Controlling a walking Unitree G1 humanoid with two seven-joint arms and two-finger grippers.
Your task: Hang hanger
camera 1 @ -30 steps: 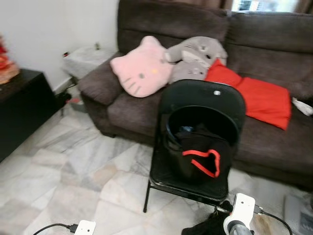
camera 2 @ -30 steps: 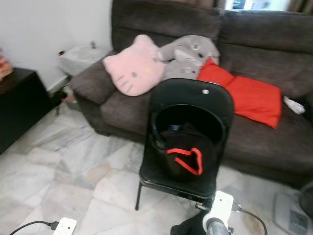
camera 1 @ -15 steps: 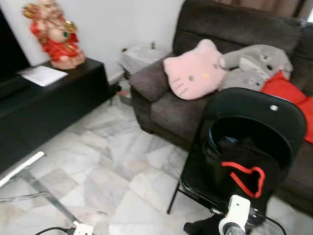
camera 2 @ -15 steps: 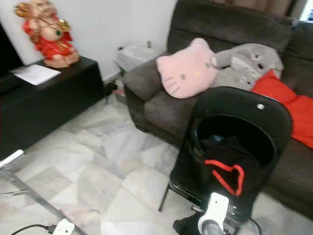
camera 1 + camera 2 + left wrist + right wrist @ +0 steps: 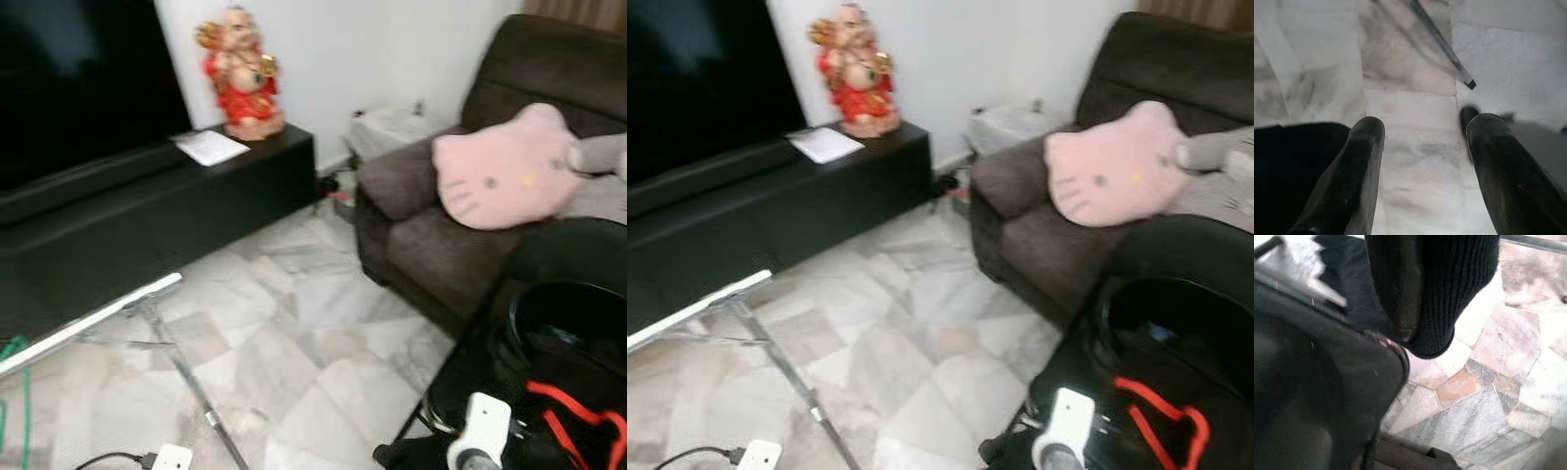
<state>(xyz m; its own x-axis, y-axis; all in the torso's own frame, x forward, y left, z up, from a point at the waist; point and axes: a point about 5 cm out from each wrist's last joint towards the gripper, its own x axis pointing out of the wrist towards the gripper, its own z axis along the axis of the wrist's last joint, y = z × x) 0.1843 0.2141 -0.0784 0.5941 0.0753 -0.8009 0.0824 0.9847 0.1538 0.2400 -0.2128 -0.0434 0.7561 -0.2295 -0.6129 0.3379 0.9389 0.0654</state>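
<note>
My right gripper is wrapped in a black knit garment, and its fingers look shut on it. In the eye views the garment hangs beside my white right wrist at the bottom. Just behind stands a black folding chair with a black tub on its seat. A red, hanger-shaped loop lies on the dark cloth there. My left gripper hangs open over the marble floor with nothing between its fingers.
A low black TV cabinet runs along the left wall, with a red figurine and a dark screen on it. A clothes rack's metal leg stands at front left. The brown sofa carries a pink cat cushion.
The camera has swung left: chair and sofa slid to the right edge, and the TV cabinet, screen and figurine came into view. The black garment stays at my right wrist.
</note>
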